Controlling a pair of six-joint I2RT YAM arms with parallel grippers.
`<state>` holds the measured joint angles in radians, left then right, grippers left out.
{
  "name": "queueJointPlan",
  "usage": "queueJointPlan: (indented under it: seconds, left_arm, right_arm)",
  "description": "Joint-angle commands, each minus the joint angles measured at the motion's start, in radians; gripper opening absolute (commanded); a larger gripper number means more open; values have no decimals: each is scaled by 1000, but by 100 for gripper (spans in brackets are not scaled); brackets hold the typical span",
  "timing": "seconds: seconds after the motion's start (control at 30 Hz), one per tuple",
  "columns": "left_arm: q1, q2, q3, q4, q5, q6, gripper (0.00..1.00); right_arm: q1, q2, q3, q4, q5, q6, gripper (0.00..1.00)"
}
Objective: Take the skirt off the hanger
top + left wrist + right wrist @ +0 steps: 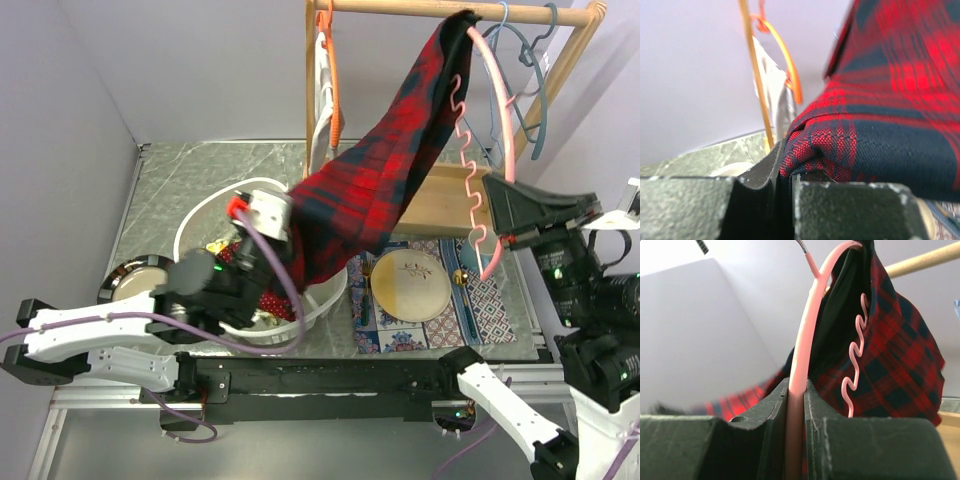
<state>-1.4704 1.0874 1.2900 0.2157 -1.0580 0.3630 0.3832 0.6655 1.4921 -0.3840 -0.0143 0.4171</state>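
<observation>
The red and navy tartan skirt (385, 170) stretches from the pink hanger's top end near the wooden rail down to the left, above the white basket. The pink hanger (497, 110) stands tilted almost on end, its wavy bar (468, 160) bare. My left gripper (285, 235) is shut on the skirt's lower edge (815, 150). My right gripper (497, 235) is shut on the hanger's pink arm (797, 385) near its lower end. In the right wrist view the skirt (890, 365) hangs behind the hanger.
A wooden rail (450, 12) carries an orange hanger (332, 70) with a white garment and light blue hangers (530, 70). A white basket (215, 215) holds garments. A plate (410, 285) lies on a patterned mat. A bowl (130, 280) sits far left.
</observation>
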Motion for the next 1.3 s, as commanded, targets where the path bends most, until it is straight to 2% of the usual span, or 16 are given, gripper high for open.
queueJointPlan:
  seconds: [0.0, 0.3, 0.37, 0.47, 0.63, 0.67, 0.8, 0.9, 0.93, 0.97, 1.07, 1.17, 1.27]
  left_arm:
    - [-7, -49, 107, 48, -36, 94, 1]
    - [-7, -96, 183, 34, -59, 180, 1]
    - [-8, -101, 180, 120, -88, 236, 1]
    - [-8, -92, 196, 241, -132, 410, 1]
    - [-7, -49, 342, 238, -163, 508, 1]
    - [-7, -44, 360, 250, -169, 572, 1]
    - [-7, -34, 390, 472, -172, 792, 1]
    - [-5, -34, 362, 586, -119, 957, 1]
    - [-5, -26, 339, 676, -88, 1000, 1]
    - [-5, -20, 335, 712, -77, 1081, 1]
    - [2, 20, 331, 826, -39, 1200, 1]
    - [10, 57, 345, 846, -25, 1251, 1]
    - [22, 89, 370, 893, -33, 1281, 1]
  right_arm:
    - [-6, -59, -42, 85, -88, -52, 0]
    - [-6, -135, -113, 25, -272, -83, 0]
    - [-6, -158, -150, 34, -308, -93, 0]
    - [-6, -190, -202, 54, -349, -107, 0]
    - [-6, -228, -256, 51, -389, -132, 0]
    - [-6, -234, -263, 47, -391, -135, 0]
    - [-4, -248, -299, 10, -377, -155, 0]
    - [-6, -248, -302, -45, -363, -181, 0]
    - [-6, -257, -306, -64, -363, -189, 0]
    - [-6, -267, -314, -65, -365, -193, 0]
    - [-7, -319, -352, -52, -355, -201, 0]
    - [-6, -357, -352, -49, -334, -199, 0]
    - [-6, -369, -328, -59, -403, -207, 0]
